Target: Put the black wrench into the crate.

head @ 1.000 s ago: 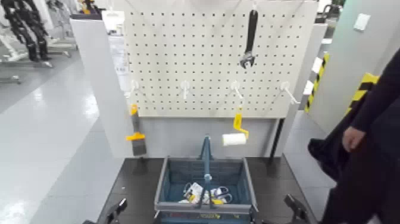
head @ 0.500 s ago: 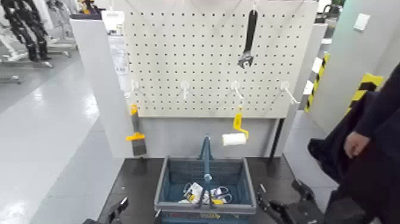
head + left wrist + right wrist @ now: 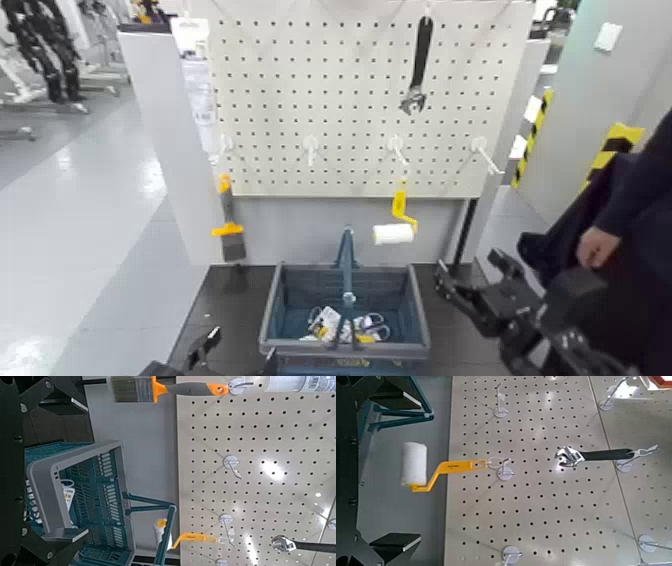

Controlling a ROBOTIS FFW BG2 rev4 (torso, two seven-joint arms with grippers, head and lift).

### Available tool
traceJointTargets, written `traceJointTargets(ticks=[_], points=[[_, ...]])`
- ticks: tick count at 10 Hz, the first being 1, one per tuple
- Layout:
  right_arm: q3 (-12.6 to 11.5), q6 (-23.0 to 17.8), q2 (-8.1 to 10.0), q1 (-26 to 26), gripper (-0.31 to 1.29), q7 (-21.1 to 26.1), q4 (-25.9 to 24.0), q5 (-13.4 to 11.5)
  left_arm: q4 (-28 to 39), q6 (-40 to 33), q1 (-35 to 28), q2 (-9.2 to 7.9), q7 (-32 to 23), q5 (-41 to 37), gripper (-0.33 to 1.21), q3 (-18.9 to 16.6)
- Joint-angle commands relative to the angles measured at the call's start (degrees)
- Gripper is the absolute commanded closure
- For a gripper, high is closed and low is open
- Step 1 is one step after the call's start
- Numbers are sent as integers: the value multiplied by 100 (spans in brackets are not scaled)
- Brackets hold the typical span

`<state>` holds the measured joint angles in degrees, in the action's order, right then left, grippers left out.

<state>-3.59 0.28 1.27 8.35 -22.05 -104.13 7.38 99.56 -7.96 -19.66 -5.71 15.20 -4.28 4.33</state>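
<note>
Nothing of the task proper is done yet, as far as the views show: the long slim black-handled wrench with its silver-grey jaw head (image 3: pixel 418 64) hangs on the white perforated pegboard (image 3: pixel 300 100), high up toward its upper right corner, untouched and well apart from both arms. Its long axis runs close to vertical, handle end up on a hook and the metal head pointing down, leaning slightly left. The blue-grey slotted plastic crate with the tall upright central handle (image 3: pixel 283 300) sits on the dark table (image 3: pixel 225 310) directly under the pegboard, near the table's middle, with a few small packaged items already lying in it. The right pincer (image 3: pixel 462 283) is raised beside the crate's right side, above the table's right edge, its fingers spread open and holding nothing; its wrist view looks at the wrench. The left pincer (image 3: pixel 200 350) sits low by the table's front left edge, apparently idle, and I cannot tell its state. What remains, I judge, is everything: reaching up, gripping the handle, lifting it off the hook, and lowering it into the crate.
</note>
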Motion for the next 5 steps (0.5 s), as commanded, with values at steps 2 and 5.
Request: traceJointTargets(ticks=[2, 5], points=[[-19, 165, 75, -949, 14, -361, 384, 53, -42, -13, 76, -71, 1, -64, 21, 103], [51, 209, 251, -1600, 15, -422, 666, 228, -69, -13, 129, -97, 1, -90, 21, 156]])
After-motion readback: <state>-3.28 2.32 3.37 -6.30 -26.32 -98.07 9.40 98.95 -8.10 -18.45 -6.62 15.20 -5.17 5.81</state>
